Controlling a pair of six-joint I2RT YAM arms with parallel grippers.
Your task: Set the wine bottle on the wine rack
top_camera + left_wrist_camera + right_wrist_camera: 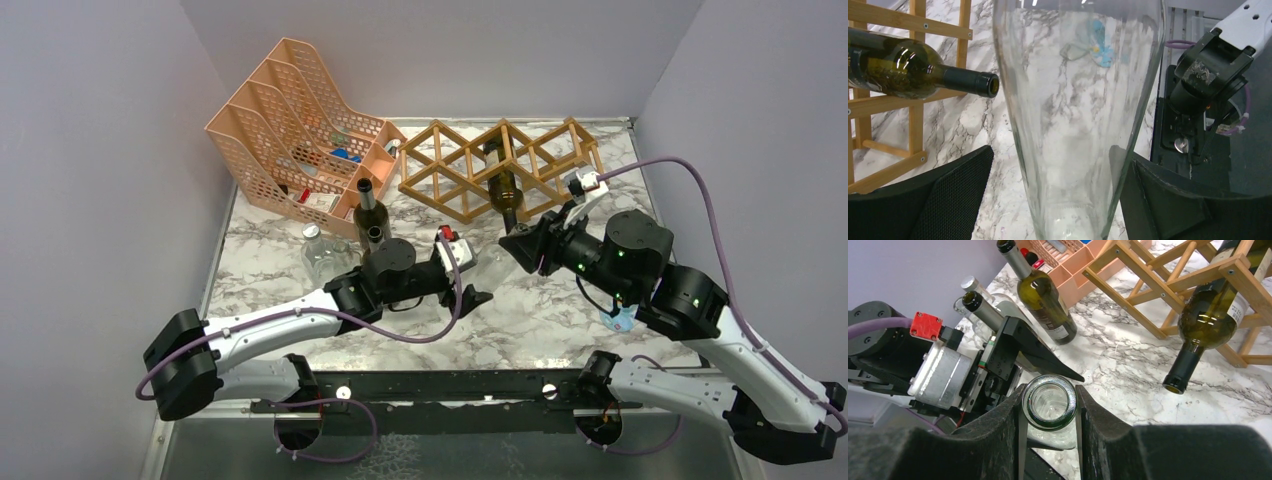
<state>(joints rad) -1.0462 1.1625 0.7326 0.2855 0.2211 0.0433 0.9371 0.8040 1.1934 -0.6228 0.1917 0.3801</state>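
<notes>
A clear glass wine bottle [493, 262] lies between my two grippers, high over the marble table. My right gripper [1049, 405] is shut on its mouth, one finger on each side of the rim. My left gripper [1053, 167] is open around the bottle's body [1073, 115]; the left finger [933, 195] stands apart from the glass, and the right finger [1168, 200] is at it. The wooden wine rack [500, 165] stands at the back and holds one dark green bottle [503, 185], neck towards me. Rack [1158, 280] and green bottle [1208, 320] also show in the right wrist view.
A peach perforated organizer [290, 120] stands at the back left. Two dark green bottles [371, 210] and a small clear bottle [318, 255] stand in front of it, near my left arm. A light blue scrap [620, 320] lies by the right arm.
</notes>
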